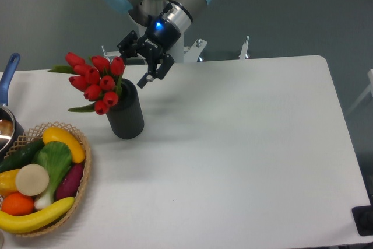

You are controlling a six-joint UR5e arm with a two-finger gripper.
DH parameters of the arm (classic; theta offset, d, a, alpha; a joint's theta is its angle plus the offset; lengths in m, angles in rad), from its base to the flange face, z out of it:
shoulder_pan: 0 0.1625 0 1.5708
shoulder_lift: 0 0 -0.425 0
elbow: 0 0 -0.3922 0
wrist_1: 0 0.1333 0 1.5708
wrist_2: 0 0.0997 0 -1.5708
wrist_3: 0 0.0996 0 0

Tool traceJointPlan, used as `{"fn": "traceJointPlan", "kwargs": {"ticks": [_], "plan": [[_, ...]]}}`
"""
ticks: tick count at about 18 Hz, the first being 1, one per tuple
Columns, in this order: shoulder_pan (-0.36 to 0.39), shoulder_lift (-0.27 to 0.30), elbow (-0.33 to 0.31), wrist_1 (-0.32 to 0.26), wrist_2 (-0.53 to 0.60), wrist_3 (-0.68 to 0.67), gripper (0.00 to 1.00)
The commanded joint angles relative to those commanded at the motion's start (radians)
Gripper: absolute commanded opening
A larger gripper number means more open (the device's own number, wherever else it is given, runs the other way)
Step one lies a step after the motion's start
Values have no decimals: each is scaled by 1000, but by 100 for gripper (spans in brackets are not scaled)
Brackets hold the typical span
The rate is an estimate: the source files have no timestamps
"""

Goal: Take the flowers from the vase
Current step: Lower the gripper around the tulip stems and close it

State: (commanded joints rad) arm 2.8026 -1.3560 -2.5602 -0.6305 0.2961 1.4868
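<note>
While the red tulips [96, 80] sit in the matte black vase [125, 114], their buds lean out to the left of its mouth, with green leaves poking out at the far left and lower left of the bunch. That vase stands upright on the white bench [233, 144], toward its left rear part. Just above and to the right of the vase mouth hangs the pincer [137, 61] of the arm, its two dark fingers spread wide apart with nothing between them; one finger [126, 43] points left toward the topmost buds, the other [152, 73] angles down toward the bench behind the vase. Whether the upper finger touches a bud cannot be told. A blue light glows on the wrist [158, 25] just behind the pincer. At the front left of the bench lies a wicker basket [83, 193] holding a banana [36, 217], a cucumber [20, 154], an orange [17, 203] and other produce. A blue-handled pot [8, 74] shows at the left edge, well apart from the vase.
</note>
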Motion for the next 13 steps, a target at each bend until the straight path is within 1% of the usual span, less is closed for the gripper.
{"fn": "traceJointPlan", "kwargs": {"ticks": [3,7,9,11,13], "plan": [[-9,-12,21,0,-2,-109,100],[-17,-25,26,2,-3,-115,100],[-35,-66,50,2,-2,-115,100],[-72,-113,87,2,2,-117,100],[-98,-141,112,2,3,-118,100]]}}
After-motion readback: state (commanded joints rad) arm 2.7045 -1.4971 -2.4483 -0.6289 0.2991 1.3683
